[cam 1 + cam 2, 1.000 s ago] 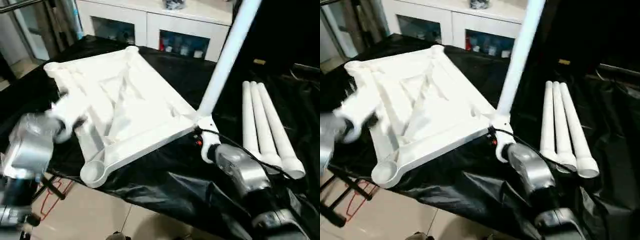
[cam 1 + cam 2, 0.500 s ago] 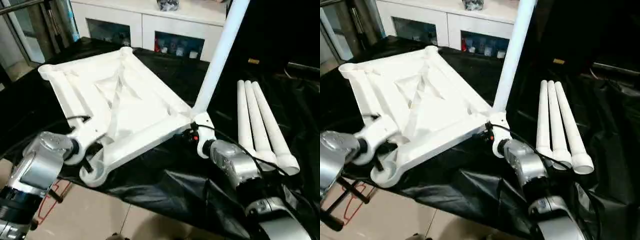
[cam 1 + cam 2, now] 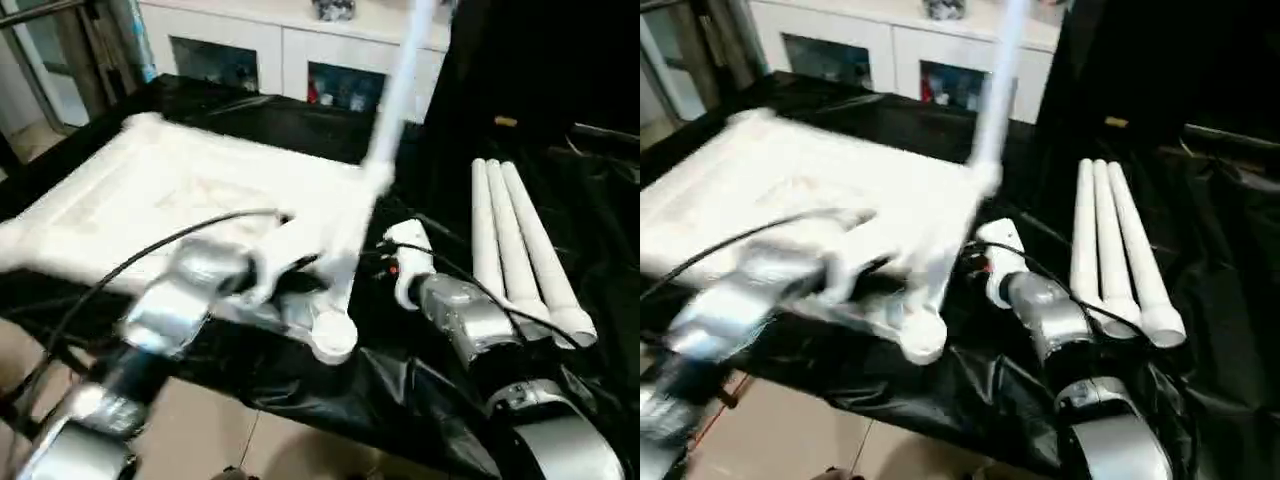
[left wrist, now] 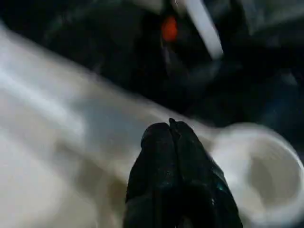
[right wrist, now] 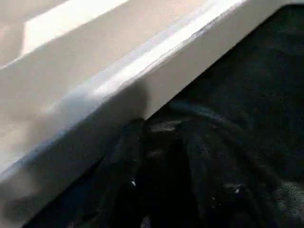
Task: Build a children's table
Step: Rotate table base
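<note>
The children's table point(image 3: 190, 190) lies upside down on a counter point(image 3: 440, 190) draped in black sheeting, its white top blurred. 1 long white leg point(image 3: 400, 85) stands up out of the corner socket at the top's far right corner. The near corner socket point(image 3: 333, 340) hangs over the counter's front edge, round and hollow.

The left gripper point(image 4: 172, 126) is pressed fully shut, its 2 black fingers point(image 4: 156, 156) tight together with nothing between them. In the left wrist view the tips sit over the white rail of the table top, just beside the open ring of the near corner socket; whether they touch the plastic cannot be told. From the head camera the left silver forearm point(image 3: 180, 300) reaches in across the near edge of the table top, a black cable arching over it.

The right gripper point(image 3: 398, 262) is near the table's right-hand edge, below the standing leg, with a small orange-red light beside it. In the right wrist view its dark fingers point(image 5: 128, 156) lie close under the white edge of the top, over the black sheeting; how far apart they stand, and whether they grip anything, cannot be told.

3 more white legs point(image 3: 520, 250) lie side by side on the sheeting to the right, touching one another, their wide open ends toward the robot. Behind the counter stands a white cabinet point(image 3: 300, 60) with glass-fronted compartments.
</note>
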You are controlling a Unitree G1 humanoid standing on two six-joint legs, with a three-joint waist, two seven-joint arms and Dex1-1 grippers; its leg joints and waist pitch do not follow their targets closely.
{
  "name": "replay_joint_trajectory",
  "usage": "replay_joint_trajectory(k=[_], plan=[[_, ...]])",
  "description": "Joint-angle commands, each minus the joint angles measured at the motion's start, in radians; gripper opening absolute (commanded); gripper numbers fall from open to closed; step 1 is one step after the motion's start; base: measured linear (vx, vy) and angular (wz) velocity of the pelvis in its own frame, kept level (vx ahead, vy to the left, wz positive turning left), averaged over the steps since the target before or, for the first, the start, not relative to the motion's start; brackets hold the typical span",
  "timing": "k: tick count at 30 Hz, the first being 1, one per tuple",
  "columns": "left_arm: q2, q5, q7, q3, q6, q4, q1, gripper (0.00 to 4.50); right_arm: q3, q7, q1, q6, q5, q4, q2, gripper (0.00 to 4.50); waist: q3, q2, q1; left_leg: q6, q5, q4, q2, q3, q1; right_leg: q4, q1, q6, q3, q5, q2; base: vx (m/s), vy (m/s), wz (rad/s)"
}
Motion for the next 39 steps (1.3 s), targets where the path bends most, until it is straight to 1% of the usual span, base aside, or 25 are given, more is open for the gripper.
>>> replay_joint_trajectory(k=[1,2,3,4,5,6,7,8,9,10,12,13,14,16,18,20,22,23,24,26,29,32,33,36,39], plan=[[-0.017,0.038,0.059,-0.007,-0.068,0.089,-0.028,0.00,0.001,0.005,0.002,-0.003,-0.011,0.004,-0.006,1.04,-0.079,0.014,0.006,0.025,-0.126,-0.062,0.051,-0.027,0.004,-0.066,0.066,-0.218,0.061,-0.109,-0.094,0.000,0.000,0.00],[-0.035,0.048,0.091,-0.006,-0.100,0.134,-0.049,0.00,-0.002,0.003,0.002,-0.008,-0.014,0.006,-0.007,0.94,-0.077,0.012,0.004,0.030,-0.128,-0.062,0.050,-0.025,0.003,-0.072,0.063,-0.216,0.060,-0.114,-0.090,0.000,0.000,0.00],[-0.041,0.051,0.102,-0.005,-0.111,0.148,-0.056,0.00,-0.003,0.002,0.002,-0.009,-0.015,0.006,-0.008,0.84,-0.078,0.015,0.004,0.029,-0.138,-0.061,0.050,-0.024,0.008,-0.072,0.061,-0.216,0.060,-0.116,-0.088,0.000,0.000,0.00],[-0.054,0.053,0.123,-0.002,-0.135,0.180,-0.071,0.00,-0.004,0.000,0.003,-0.011,-0.015,0.004,-0.010,0.84,-0.079,0.012,0.006,0.029,-0.137,-0.062,0.051,-0.026,0.005,-0.071,0.065,-0.217,0.059,-0.121,-0.091,0.000,0.000,0.00],[-0.070,0.053,0.146,0.003,-0.156,0.210,-0.085,0.00,-0.008,-0.003,0.007,-0.011,-0.013,-0.002,-0.013,0.68,-0.080,0.013,0.007,0.029,-0.136,-0.061,0.052,-0.025,0.008,-0.070,0.063,-0.219,0.059,-0.117,-0.091,0.000,0.000,0.00],[-0.087,0.055,0.166,0.004,-0.186,0.246,-0.097,0.00,-0.013,-0.009,0.013,-0.010,-0.011,-0.016,-0.018,0.68,-0.080,0.013,0.008,0.032,-0.130,-0.060,0.053,-0.025,0.008,-0.070,0.063,-0.224,0.059,-0.107,-0.091,0.000,0.000,0.00],[-0.091,0.060,0.171,-0.004,-0.203,0.258,-0.100,0.00,-0.014,-0.017,0.019,-0.011,-0.015,-0.030,-0.024,0.68,-0.080,0.019,0.008,0.033,-0.133,-0.060,0.054,-0.025,0.010,-0.071,0.061,-0.230,0.059,-0.092,-0.089,0.000,0.000,0.00],[-0.091,0.065,0.171,-0.010,-0.216,0.262,-0.100,0.00,-0.013,-0.026,0.026,-0.013,-0.022,-0.047,-0.030,0.68,-0.080,0.017,0.010,0.034,-0.131,-0.061,0.055,-0.026,0.009,-0.070,0.062,-0.231,0.059,-0.087,-0.090,0.000,0.000,0.00],[-0.090,0.068,0.171,-0.014,-0.224,0.263,-0.100,0.00,-0.011,-0.031,0.030,-0.014,-0.026,-0.058,-0.035,0.68,-0.081,0.022,0.012,0.034,-0.124,-0.061,0.057,-0.027,0.009,-0.067,0.063,-0.234,0.059,-0.067,-0.091,0.000,0.000,0.00],[-0.091,0.056,0.167,-0.003,-0.225,0.250,-0.095,0.00,-0.017,-0.036,0.037,-0.008,-0.024,-0.082,-0.042,0.68,-0.082,0.018,0.013,0.036,-0.116,-0.060,0.056,-0.026,0.008,-0.063,0.065,-0.238,0.059,-0.049,-0.091,0.000,0.000,0.00],[-0.083,0.021,0.141,0.027,-0.229,0.210,-0.079,0.00,-0.035,-0.040,0.055,0.013,-0.013,-0.139,-0.058,0.68,-0.081,0.020,0.016,0.040,-0.114,-0.060,0.056,-0.025,0.009,-0.064,0.066,-0.243,0.060,-0.043,-0.093,0.000,0.000,0.00],[-0.069,0.004,0.119,0.041,-0.241,0.195,-0.068,0.00,-0.043,-0.040,0.066,0.027,-0.010,-0.172,-0.068,0.68,-0.081,0.017,0.016,0.041,-0.114,-0.060,0.056,-0.025,0.008,-0.062,0.067,-0.245,0.060,-0.044,-0.092,0.000,0.000,0.00],[-0.068,0.004,0.118,0.041,-0.242,0.195,-0.067,0.00,-0.044,-0.040,0.066,0.027,-0.010,-0.173,-0.068,0.68,-0.080,0.018,0.018,0.043,-0.115,-0.061,0.056,-0.026,0.008,-0.064,0.067,-0.243,0.060,-0.050,-0.093,0.000,0.000,0.00],[-0.006,-0.029,0.040,0.046,-0.211,0.129,-0.025,0.00,-0.025,-0.001,0.102,0.032,-0.021,-0.252,-0.099,0.68,-0.076,0.015,0.018,0.037,-0.134,-0.063,0.057,-0.026,0.007,-0.066,0.066,-0.228,0.059,-0.106,-0.093,0.000,0.000,0.00],[0.066,-0.049,-0.049,0.033,-0.188,0.064,0.017,0.00,0.006,0.066,0.137,0.039,-0.025,-0.324,-0.136,0.68,-0.074,0.019,0.015,0.033,-0.158,-0.064,0.058,-0.024,0.012,-0.071,0.059,-0.216,0.060,-0.150,-0.091,0.000,0.000,0.00],[0.148,-0.074,-0.139,0.025,-0.141,-0.006,0.061,0.00,0.040,0.157,0.182,0.057,-0.016,-0.416,-0.190,0.68,-0.070,0.014,0.015,0.027,-0.178,-0.067,0.058,-0.025,0.011,-0.074,0.059,-0.201,0.060,-0.198,-0.091,0.000,0.000,0.00],[0.185,-0.088,-0.180,0.024,-0.112,-0.035,0.077,0.00,0.054,0.209,0.202,0.066,-0.004,-0.462,-0.223,0.68,-0.070,0.021,0.013,0.027,-0.185,-0.068,0.060,-0.025,0.017,-0.073,0.053,-0.198,0.061,-0.197,-0.086,0.000,0.000,0.00],[0.206,-0.098,-0.202,0.025,-0.100,-0.053,0.086,0.00,0.062,0.239,0.217,0.079,0.003,-0.498,-0.245,0.68,-0.069,0.017,0.013,0.029,-0.184,-0.069,0.059,-0.024,0.015,-0.074,0.053,-0.198,0.061,-0.200,-0.086,0.000,0.000,0.00],[0.230,-0.106,-0.225,0.024,-0.097,-0.067,0.096,0.00,0.074,0.286,0.237,0.096,0.012,-0.549,-0.281,0.68,-0.066,0.020,0.018,0.026,-0.196,-0.069,0.060,-0.024,0.019,-0.077,0.050,-0.197,0.063,-0.219,-0.087,0.000,0.000,0.00],[0.243,-0.108,-0.237,0.020,-0.098,-0.073,0.100,0.00,0.081,0.313,0.246,0.105,0.017,-0.573,-0.301,0.68,-0.063,0.020,0.022,0.022,-0.216,-0.070,0.060,-0.024,0.019,-0.081,0.050,-0.189,0.063,-0.257,-0.087,0.000,0.000,0.00],[0.284,-0.099,-0.283,-0.013,-0.071,-0.091,0.105,0.00,0.087,0.370,0.261,0.125,0.035,-0.607,-0.340,0.68,-0.063,0.018,0.027,0.013,-0.225,-0.071,0.059,-0.025,0.021,-0.084,0.048,-0.169,0.064,-0.300,-0.089,0.000,0.000,0.00],[0.289,-0.092,-0.294,-0.027,-0.069,-0.089,0.108,0.00,0.086,0.377,0.264,0.134,0.040,-0.614,-0.345,0.68,-0.066,0.017,0.029,0.011,-0.204,-0.069,0.058,-0.025,0.018,-0.082,0.049,-0.170,0.065,-0.281,-0.090,0.000,0.000,0.00],[0.296,-0.082,-0.311,-0.051,-0.062,-0.095,0.111,0.00,0.087,0.382,0.272,0.146,0.042,-0.628,-0.349,0.68,-0.069,0.025,0.030,0.014,-0.181,-0.067,0.058,-0.026,0.016,-0.077,0.051,-0.181,0.064,-0.239,-0.089,0.000,0.000,0.00],[0.290,-0.008,-0.296,-0.113,-0.078,-0.065,0.106,0.00,0.087,0.377,0.290,0.166,0.042,-0.660,-0.350,0.68,-0.070,0.020,0.028,0.021,-0.166,-0.067,0.057,-0.025,0.015,-0.075,0.053,-0.185,0.064,-0.198,-0.086,0.000,0.000,0.00],[0.254,0.054,-0.219,-0.133,-0.125,0.004,0.084,0.00,0.082,0.364,0.294,0.174,0.043,-0.669,-0.346,0.68,-0.070,0.020,0.027,0.019,-0.175,-0.065,0.056,-0.025,0.014,-0.080,0.054,-0.178,0.063,-0.220,-0.088,0.000,0.000,0.00]])
